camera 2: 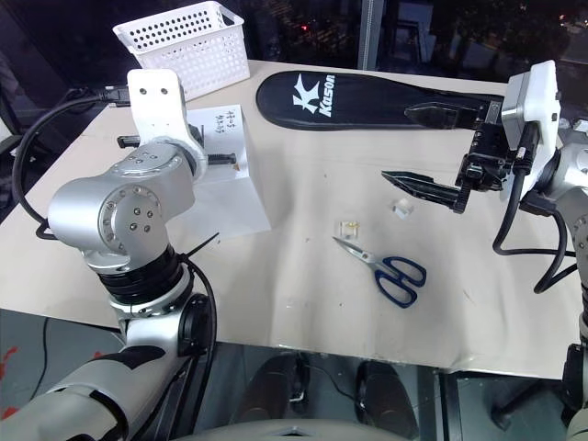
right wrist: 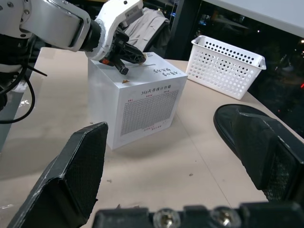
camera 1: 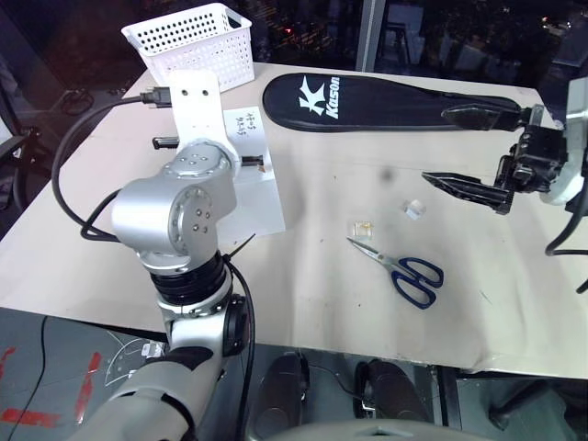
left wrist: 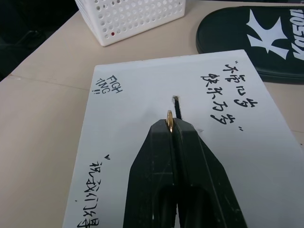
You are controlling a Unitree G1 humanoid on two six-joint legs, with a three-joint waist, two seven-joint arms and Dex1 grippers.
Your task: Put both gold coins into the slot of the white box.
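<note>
Item: coin-deposit task, in progress.

Left gripper (left wrist: 170, 127): fingers closed edge-on upon one gold coin (left wrist: 169, 118), held over the lettered top of the white box (left wrist: 142, 142), tip just short of the slot (left wrist: 177, 107). Whether the coin touches the box cannot be told.

Right gripper (camera 1: 473, 152): fingers spread wide, holding nothing, poised above the desk (camera 1: 349, 303) at the far right.

White box: stands at the left of the desk; contents not visible, so whether a coin already lies inside cannot be told.

Second gold coin: possibly the small yellowish item in a clear plastic square (camera 1: 364, 227) mid-desk, beside a second clear square (camera 1: 413, 209); too small to confirm.

Other holdings: white perforated basket (camera 1: 197, 41), far left, contents not visible; scissors (camera 1: 400, 266); black case (camera 1: 386, 99) at the far edge.

Judged progress: first insertion imminent; at least this coin's drop remains.
</note>
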